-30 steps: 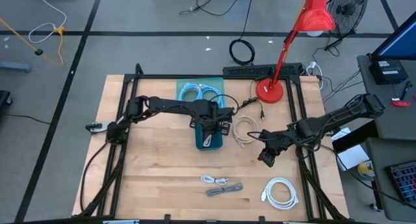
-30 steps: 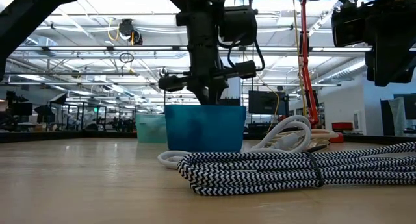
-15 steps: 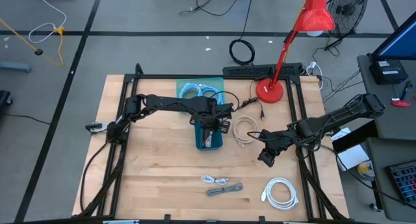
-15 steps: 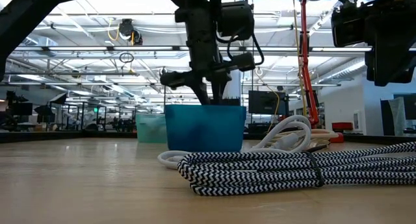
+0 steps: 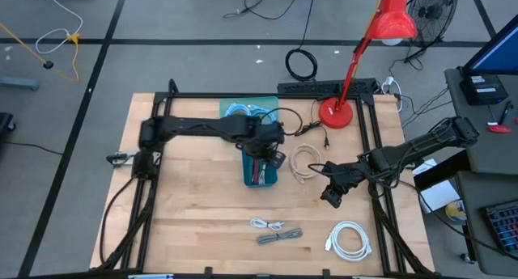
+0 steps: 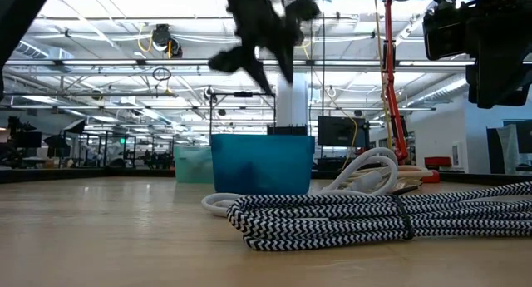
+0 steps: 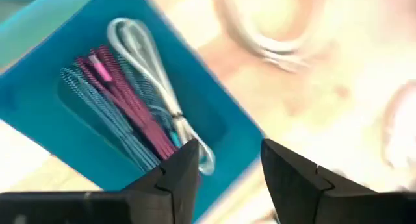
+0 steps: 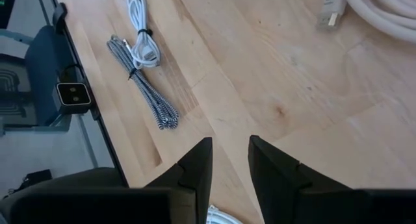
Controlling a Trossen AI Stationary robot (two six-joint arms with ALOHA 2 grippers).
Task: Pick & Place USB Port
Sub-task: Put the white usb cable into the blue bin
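Your cables lie bundled in the blue bin (image 5: 261, 171) at mid-tabletop: a white cable (image 7: 158, 74), a red one (image 7: 127, 99) and a teal braided one (image 7: 97, 107). The left gripper (image 5: 265, 137) hangs above the bin's far end, jaws parted and empty. Right of the bin lies a cream coil (image 5: 305, 161), then the right gripper (image 5: 332, 196) (jaws narrowly apart, holding nothing). Nearer you lie a braided cable (image 5: 279, 235), a small white cable (image 5: 265, 224) and a white coil (image 5: 350, 238). A red lamp (image 5: 336, 111) stands at the far edge.
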